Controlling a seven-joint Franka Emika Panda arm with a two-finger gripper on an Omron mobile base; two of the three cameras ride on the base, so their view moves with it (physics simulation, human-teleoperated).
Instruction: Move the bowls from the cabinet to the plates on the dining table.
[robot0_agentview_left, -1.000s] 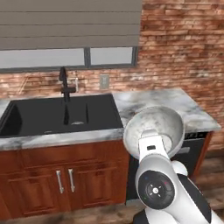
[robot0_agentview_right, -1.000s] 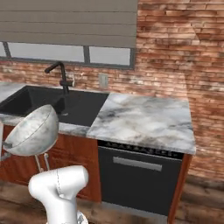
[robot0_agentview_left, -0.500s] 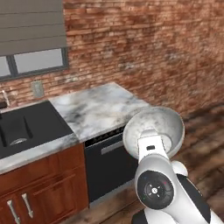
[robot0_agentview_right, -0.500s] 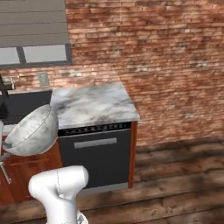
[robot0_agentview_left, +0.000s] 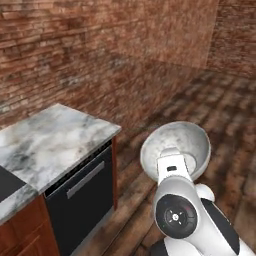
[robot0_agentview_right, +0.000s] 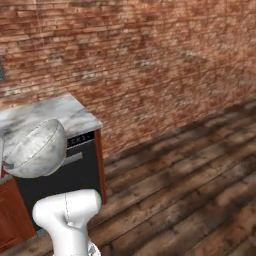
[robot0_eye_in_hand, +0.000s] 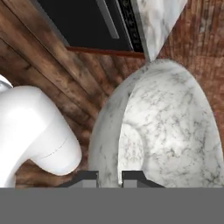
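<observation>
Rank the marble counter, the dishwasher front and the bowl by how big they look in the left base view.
1. Marble counter
2. Dishwasher front
3. Bowl: it sits much nearer the camera, so its rank against the dishwasher front is unsure.

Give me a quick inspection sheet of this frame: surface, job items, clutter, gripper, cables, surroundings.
Surface: marble counter, bare, above a black dishwasher.
Job's things: pale grey-white speckled bowl held in the air over the wood floor; wooden cabinet under the counter; no plates or dining table seen.
Clutter: nothing seen.
Gripper: gripper shut on the bowl's rim.
Cables: nothing seen.
Surroundings: brick wall, plank floor.
</observation>
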